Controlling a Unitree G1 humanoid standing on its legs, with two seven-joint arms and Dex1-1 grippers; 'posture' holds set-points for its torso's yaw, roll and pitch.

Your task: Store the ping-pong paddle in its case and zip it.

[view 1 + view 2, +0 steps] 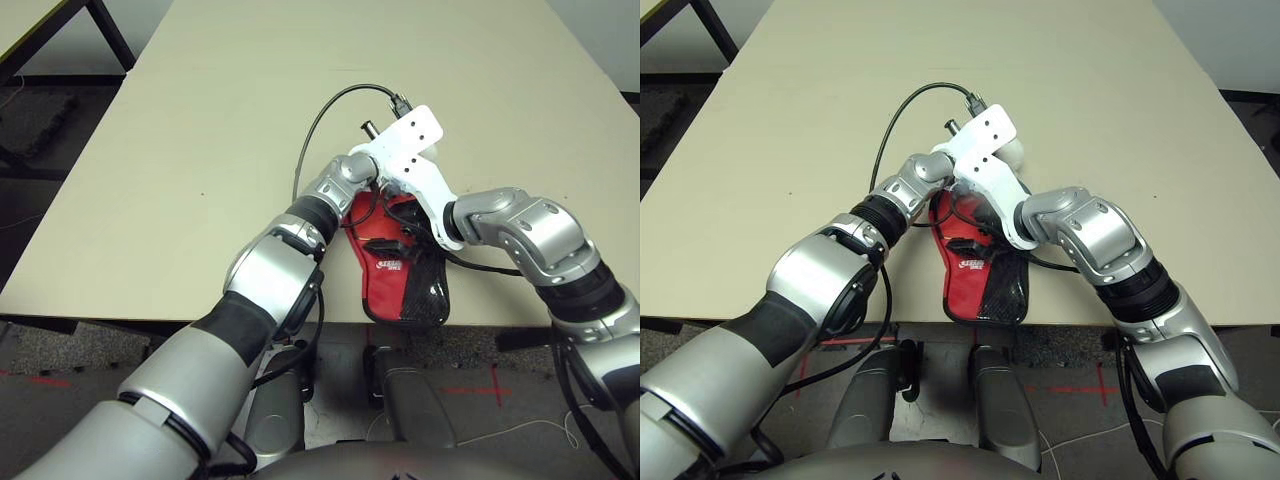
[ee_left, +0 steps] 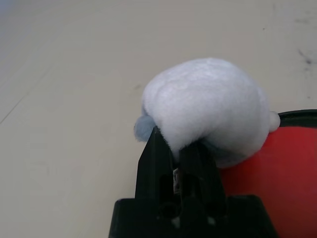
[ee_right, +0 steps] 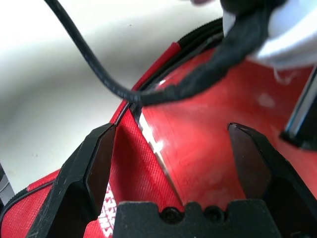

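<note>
the red fabric paddle-shaped case [image 1: 402, 268], with black zipper trim and a mesh pocket, lies at the near edge of the beige table [image 1: 200, 150], its narrow end toward the robot. the left gripper [image 2: 184, 156] has its black fingers pinched shut on a white fluffy ball [image 2: 208, 106], which sits at the case's far rim and looks to be the zipper pull. the right gripper [image 3: 173, 163] hangs above the red cover with its fingers spread wide, grasping nothing, a black cable [image 3: 94, 64] crossing just ahead of it. the ping-pong paddle's glossy red rubber face [image 3: 218, 148] seems to show through the gap in the cover, so it is likely already inside.

the step in hand looks like zipping. to do it well, the right gripper should press or pinch the fabric near the zipper track to steady it, while the left draws the ball along the curve of the rim, keeping the pull low and in line with the teeth so the case does not slide off the table edge.
</note>
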